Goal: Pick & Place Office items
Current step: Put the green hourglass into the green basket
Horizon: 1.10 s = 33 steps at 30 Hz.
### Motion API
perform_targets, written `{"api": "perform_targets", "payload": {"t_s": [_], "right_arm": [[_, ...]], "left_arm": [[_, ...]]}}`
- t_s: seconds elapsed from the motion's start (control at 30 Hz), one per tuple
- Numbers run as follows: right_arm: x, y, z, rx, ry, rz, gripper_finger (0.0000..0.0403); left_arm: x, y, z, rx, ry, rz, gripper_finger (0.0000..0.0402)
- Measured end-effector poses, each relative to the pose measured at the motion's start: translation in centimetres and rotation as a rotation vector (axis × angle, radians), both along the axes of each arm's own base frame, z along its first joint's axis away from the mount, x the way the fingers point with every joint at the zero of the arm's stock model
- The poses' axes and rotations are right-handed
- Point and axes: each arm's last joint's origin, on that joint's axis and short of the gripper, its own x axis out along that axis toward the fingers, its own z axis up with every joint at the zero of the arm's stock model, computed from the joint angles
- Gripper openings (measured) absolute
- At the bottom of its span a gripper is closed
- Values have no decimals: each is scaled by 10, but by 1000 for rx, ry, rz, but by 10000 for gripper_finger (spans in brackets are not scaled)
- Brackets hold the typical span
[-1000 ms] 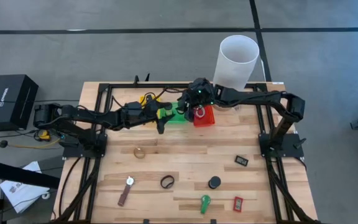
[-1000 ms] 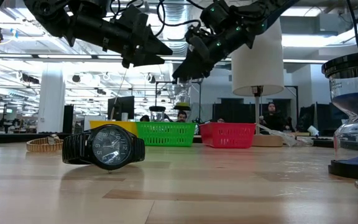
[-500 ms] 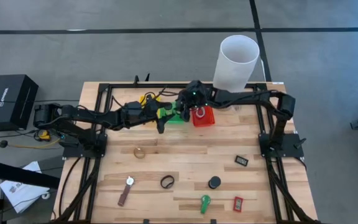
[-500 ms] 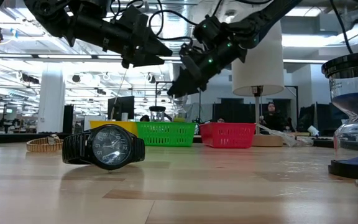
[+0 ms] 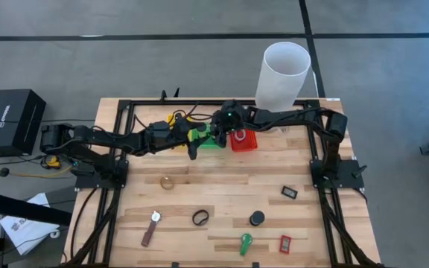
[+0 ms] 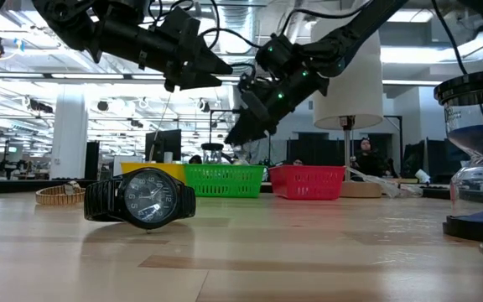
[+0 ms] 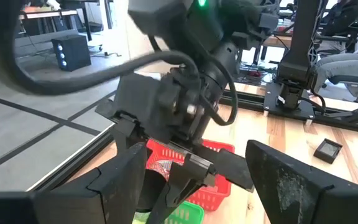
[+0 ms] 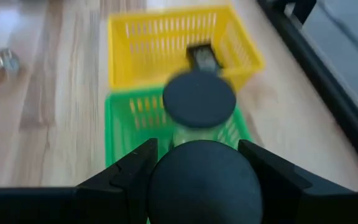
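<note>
R gripper (image 8: 197, 171): over green tray (image 8: 124, 127), clenched on hourglass (image 8: 199, 102); one finger each side of its near cap
Hourglass: off the table, hanging above green tray, long axis roughly upright
L gripper (image 5: 192, 149): just beside green tray on the yellow-tray side, fingers wide apart, nothing between them, waiting
Step (my read): drop-off of hourglass into green tray
How to do well: centre over tray floor, not over the wall shared w/ yellow tray; lower until bottom cap is near the mesh before releasing, since round caps will likely roll if it tips; open fully, lift straight up; mind L gripper close by
Risk (my read): glass waist looks fragile, so no release from height
Hourglass build: two flat dark round caps, clear glass body betw them
Trays: plastic, slotted lattice walls, rectangular; red tray (image 5: 244, 140) is close to green tray on far side from yellow
Yellow tray contents: one dark item, too blurred to ID
Table (image 5: 222, 201): pale wood planks, smooth
Loose items, all well apart from green tray toward the table's front: black wristwatch (image 6: 141, 198) w/ ribbed band, green clip (image 5: 245, 243), red rectangle (image 5: 285, 243), black rectangle (image 5: 289, 192), dark round piece (image 5: 256, 218), thin ring (image 5: 167, 182)
</note>
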Motion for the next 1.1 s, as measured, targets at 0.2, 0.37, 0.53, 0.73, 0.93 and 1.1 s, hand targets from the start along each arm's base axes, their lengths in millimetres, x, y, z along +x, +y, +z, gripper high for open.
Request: {"api": "perform_targets", "payload": {"t_s": [0.2, 0.37, 0.53, 0.73, 0.93, 1.1], "right_arm": [[-1, -5, 3, -8, -20, -11, 202], [3, -6, -5, -10, -18, -10, 204], [7, -5, -18, -4, 3, 3, 202], [6, -6, -19, -1, 5, -7, 206], [5, -11, -18, 5, -3, -20, 201], [4, -10, -20, 12, 16, -19, 207]], "left_arm": [[0, 0, 0, 1, -4, 0, 269], [0, 0, 0, 1, -4, 1, 269], [0, 0, 0, 1, -4, 0, 269], [0, 0, 0, 1, -4, 0, 269], [0, 0, 0, 1, -4, 0, 269], [0, 0, 0, 1, -4, 1, 269]]}}
